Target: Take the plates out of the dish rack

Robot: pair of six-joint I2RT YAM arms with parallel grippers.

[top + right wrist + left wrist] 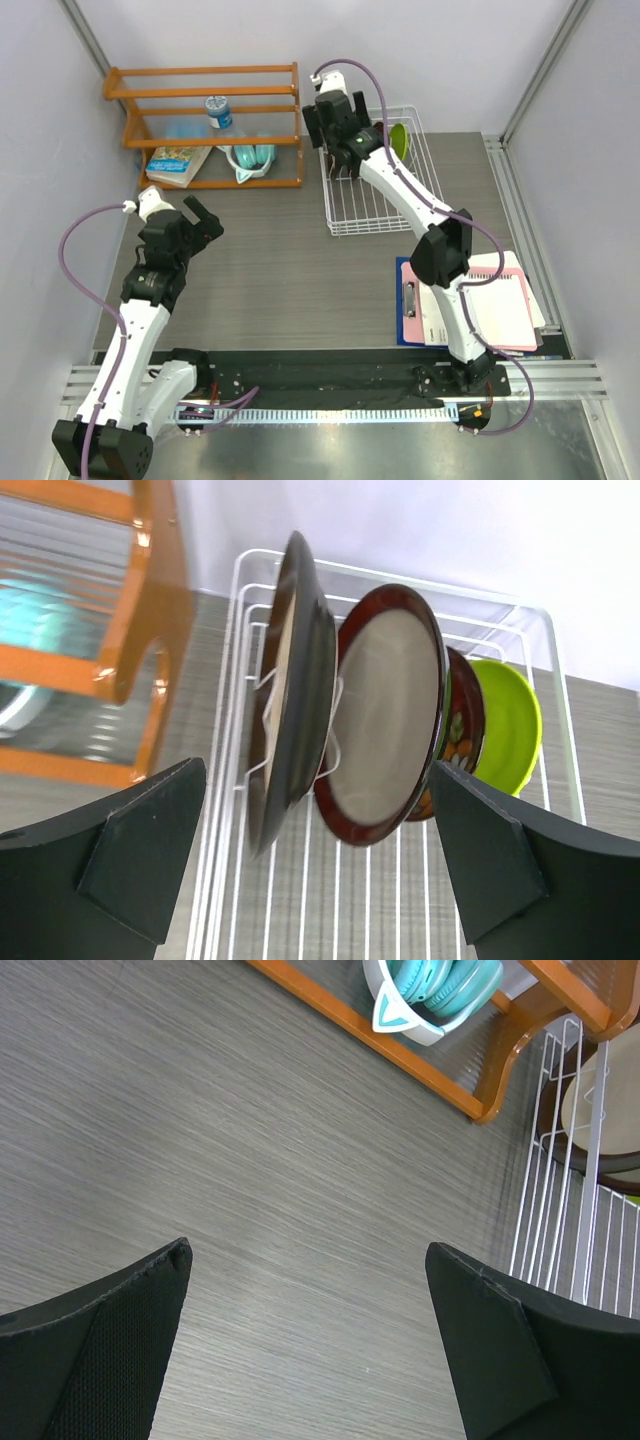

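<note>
Approach step: right end effector (315, 780) spread before grey plate (298, 680), upright in rack (375, 228) by counter (280, 270) far edge w/ 3 others. Next: straddle its rim, pinch. Left end effector (308, 1255) spread, empty.

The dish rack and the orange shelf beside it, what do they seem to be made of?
The dish rack: probably metal wire with a white coating, judging by its thin, straight, smooth rods. The orange shelf: likely varnished wood; its curved leg shows glossy highlights.
</note>
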